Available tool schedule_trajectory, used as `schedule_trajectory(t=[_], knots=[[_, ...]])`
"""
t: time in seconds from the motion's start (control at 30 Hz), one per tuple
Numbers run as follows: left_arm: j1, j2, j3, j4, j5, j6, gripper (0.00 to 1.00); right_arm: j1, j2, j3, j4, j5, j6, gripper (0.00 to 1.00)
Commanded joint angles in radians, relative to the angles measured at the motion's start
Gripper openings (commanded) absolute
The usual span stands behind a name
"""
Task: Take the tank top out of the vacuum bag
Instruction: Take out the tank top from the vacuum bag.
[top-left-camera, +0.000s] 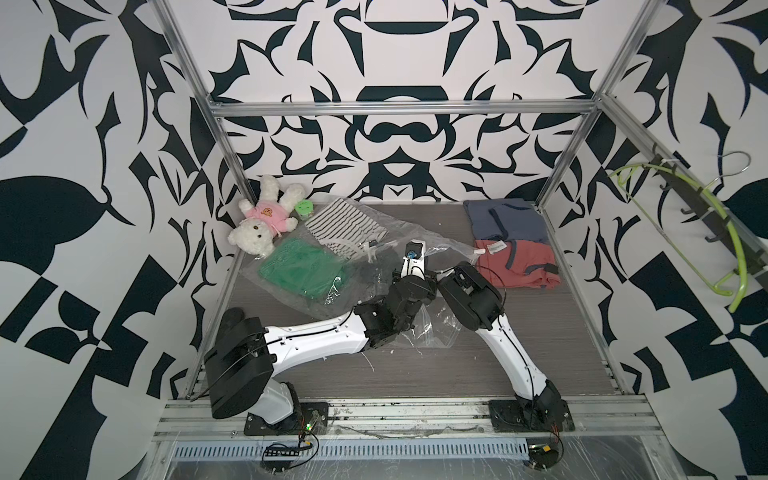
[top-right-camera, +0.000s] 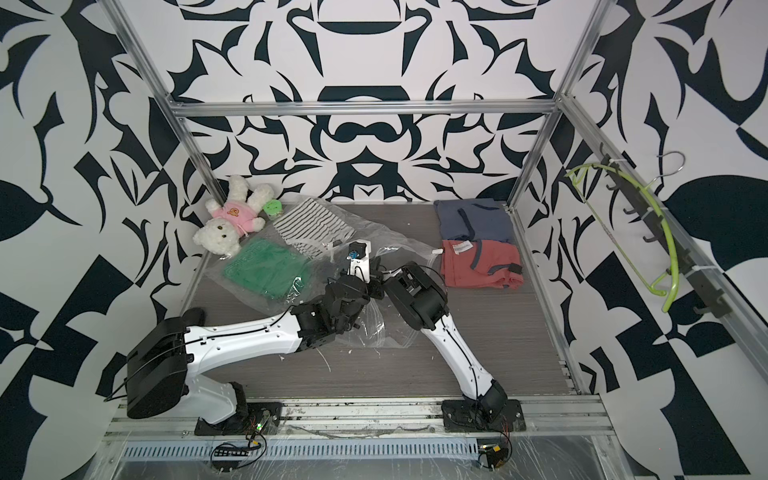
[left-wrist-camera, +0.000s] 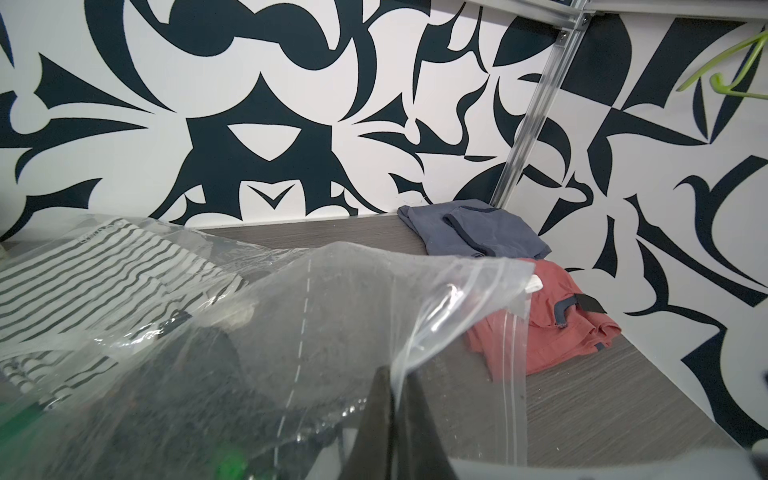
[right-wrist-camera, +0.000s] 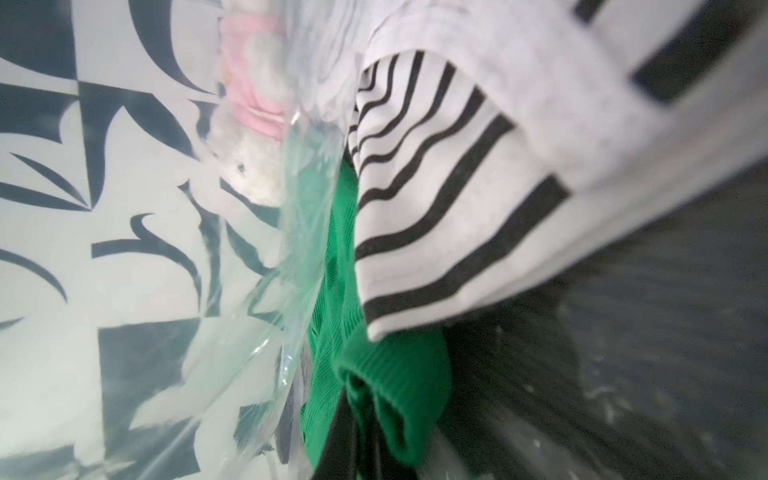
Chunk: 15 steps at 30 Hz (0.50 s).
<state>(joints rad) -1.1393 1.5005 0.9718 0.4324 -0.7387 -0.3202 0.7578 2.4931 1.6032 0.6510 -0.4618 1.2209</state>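
The clear, crinkly vacuum bag (top-left-camera: 419, 328) (top-right-camera: 365, 328) lies across the middle of the table. Inside it are a green ribbed tank top (top-left-camera: 303, 270) (top-right-camera: 266, 270) and a striped garment (top-left-camera: 345, 224). My left gripper (left-wrist-camera: 395, 372) is shut on a fold of the bag's film near its zip-seal edge and holds it raised; it shows in both top views (top-left-camera: 413, 245) (top-right-camera: 357, 249). My right gripper (right-wrist-camera: 361, 405) reaches inside the bag, shut on a bunched edge of the green tank top (right-wrist-camera: 332, 332), with the striped cloth (right-wrist-camera: 436, 187) just beyond. In both top views the bag's film blurs the right gripper's tips.
A white teddy bear (top-left-camera: 262, 224) in a pink top and a green-lidded jar (top-left-camera: 304, 208) sit at the back left. Folded blue (top-left-camera: 505, 220) and red (top-left-camera: 515, 266) garments lie at the back right. A green hanger (top-left-camera: 673, 232) hangs on the right rail.
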Motion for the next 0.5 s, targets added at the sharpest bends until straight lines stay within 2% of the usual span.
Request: schedule_trajectory(t=[0.0,0.47], knots=[[-0.068,0.005,-0.014,0.073,0.167,0.012,0.0,0.054,-0.011,-0.041,-0.036,0.024,-0.05,0.0],[-0.068,-0.023,-0.044,0.059,0.104,0.032,0.0,0.048,-0.109,-0.193,0.036,0.031,-0.052,0.0]])
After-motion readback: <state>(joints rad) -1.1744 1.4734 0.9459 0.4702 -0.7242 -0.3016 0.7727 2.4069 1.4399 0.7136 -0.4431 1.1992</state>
